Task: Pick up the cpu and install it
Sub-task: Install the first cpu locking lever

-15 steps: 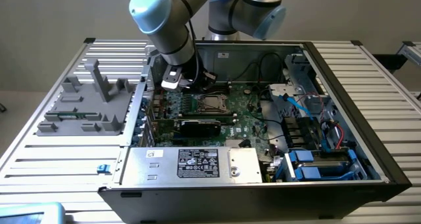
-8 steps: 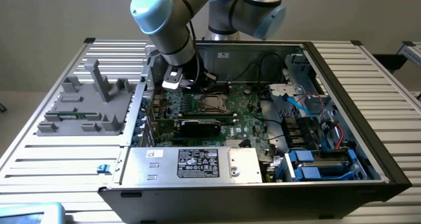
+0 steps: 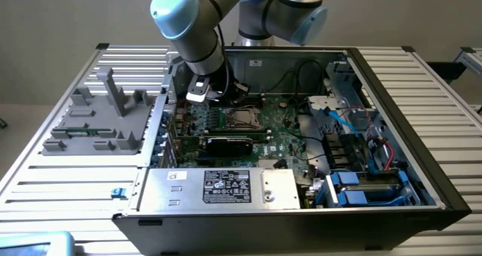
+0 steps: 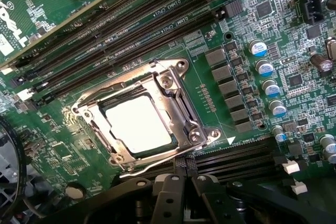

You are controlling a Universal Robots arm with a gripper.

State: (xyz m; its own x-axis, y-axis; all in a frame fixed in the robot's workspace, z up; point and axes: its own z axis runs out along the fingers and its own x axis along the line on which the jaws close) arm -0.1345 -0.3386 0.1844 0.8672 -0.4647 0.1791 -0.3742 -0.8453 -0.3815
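The cpu (image 4: 139,124) lies flat in its socket on the green motherboard, its shiny pale top framed by the metal socket frame (image 4: 181,111). In the exterior view the socket with the cpu (image 3: 242,118) sits near the middle of the open computer case. My gripper (image 4: 181,174) hovers just beside the socket's edge, its black fingers (image 4: 169,184) pressed together with nothing between them. Seen from outside, the gripper (image 3: 203,97) hangs over the board slightly to the exterior view's left of the socket.
Long black memory slots (image 4: 131,30) run beside the socket, and a row of capacitors (image 4: 268,85) stands on its other side. A black card (image 3: 229,143), the power supply (image 3: 218,187) and blue cables (image 3: 339,120) fill the case. A grey fixture (image 3: 101,120) sits on the exterior view's left.
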